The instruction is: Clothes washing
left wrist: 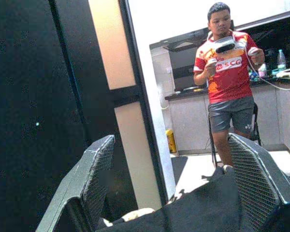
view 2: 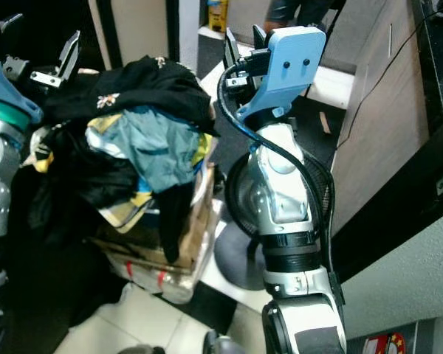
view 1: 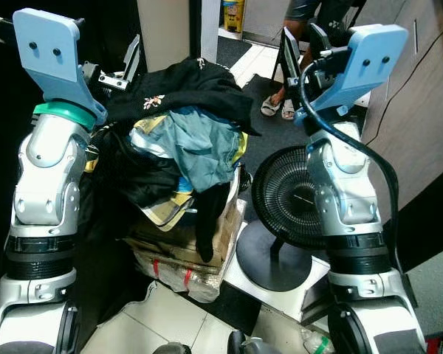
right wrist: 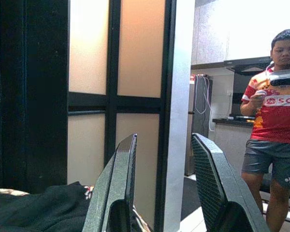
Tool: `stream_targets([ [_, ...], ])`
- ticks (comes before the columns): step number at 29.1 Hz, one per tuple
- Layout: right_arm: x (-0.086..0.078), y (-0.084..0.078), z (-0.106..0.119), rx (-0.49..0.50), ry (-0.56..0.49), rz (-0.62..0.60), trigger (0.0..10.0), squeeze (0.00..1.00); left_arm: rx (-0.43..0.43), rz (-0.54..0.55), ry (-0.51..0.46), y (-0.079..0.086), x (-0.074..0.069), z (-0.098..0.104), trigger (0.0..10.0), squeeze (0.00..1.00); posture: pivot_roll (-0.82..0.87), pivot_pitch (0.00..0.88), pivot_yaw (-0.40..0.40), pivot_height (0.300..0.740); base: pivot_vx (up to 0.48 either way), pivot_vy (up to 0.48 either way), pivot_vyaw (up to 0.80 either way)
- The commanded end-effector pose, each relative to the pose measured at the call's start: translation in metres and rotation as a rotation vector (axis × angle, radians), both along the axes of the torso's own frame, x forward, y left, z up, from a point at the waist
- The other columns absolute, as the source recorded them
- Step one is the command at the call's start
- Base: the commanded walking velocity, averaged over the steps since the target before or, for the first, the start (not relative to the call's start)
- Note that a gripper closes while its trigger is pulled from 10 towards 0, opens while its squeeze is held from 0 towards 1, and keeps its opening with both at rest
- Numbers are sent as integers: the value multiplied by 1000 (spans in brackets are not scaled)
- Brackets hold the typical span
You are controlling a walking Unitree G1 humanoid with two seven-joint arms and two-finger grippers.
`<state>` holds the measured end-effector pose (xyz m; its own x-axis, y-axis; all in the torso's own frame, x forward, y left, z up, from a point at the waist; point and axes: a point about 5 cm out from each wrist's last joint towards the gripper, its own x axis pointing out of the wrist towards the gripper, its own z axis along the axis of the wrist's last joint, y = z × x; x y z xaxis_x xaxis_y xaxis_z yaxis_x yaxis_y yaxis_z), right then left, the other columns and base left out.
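Observation:
A heap of clothes (view 1: 184, 140) lies on a cardboard box (view 1: 184, 254) in front of me. On top is a black garment (view 1: 192, 85) with a small flower pattern, and under it a teal one (view 1: 203, 147) and yellow-patterned cloth. My left gripper (left wrist: 170, 140) is raised at the heap's far left, open, with the black garment (left wrist: 208, 205) just below its fingers and nothing held. My right gripper (right wrist: 164, 137) is raised to the right of the heap, open and holding nothing, with black cloth (right wrist: 43, 210) low beside it.
A black floor fan (view 1: 292, 195) stands on the tiles right of the box, close to my right arm. A wooden cabinet (view 1: 417, 88) runs along the right. A person (left wrist: 227, 82) holding controllers stands beyond the heap near a doorway, their feet (view 1: 278, 108) on the dark mat.

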<state>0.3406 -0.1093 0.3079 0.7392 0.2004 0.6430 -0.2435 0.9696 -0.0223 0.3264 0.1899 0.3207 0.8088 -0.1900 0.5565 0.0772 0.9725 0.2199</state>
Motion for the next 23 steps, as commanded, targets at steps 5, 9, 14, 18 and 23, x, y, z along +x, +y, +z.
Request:
stream_targets([
  [5,-2,0,-1,-3,-4,9,10000,0,6,-10,-1,-2,-1,-2,10000,0,67,49,19,740,0,0,0],
  [9,-2,1,-1,-5,-4,13,10000,0,6,-9,1,-2,-1,-2,10000,0,67,49,19,740,0,0,0],
  [14,-3,4,-3,-33,-5,28,10000,0,11,-8,9,-3,-1,-5,10000,0,67,49,19,740,0,0,0],
  [18,-2,15,-14,-69,34,73,10000,0,17,-80,151,-5,5,-29,10000,0,70,59,13,740,0,0,0],
  [23,21,21,-82,-123,330,100,10000,0,38,-139,446,-24,29,-88,10000,0,90,90,-1,740,0,0,0],
])
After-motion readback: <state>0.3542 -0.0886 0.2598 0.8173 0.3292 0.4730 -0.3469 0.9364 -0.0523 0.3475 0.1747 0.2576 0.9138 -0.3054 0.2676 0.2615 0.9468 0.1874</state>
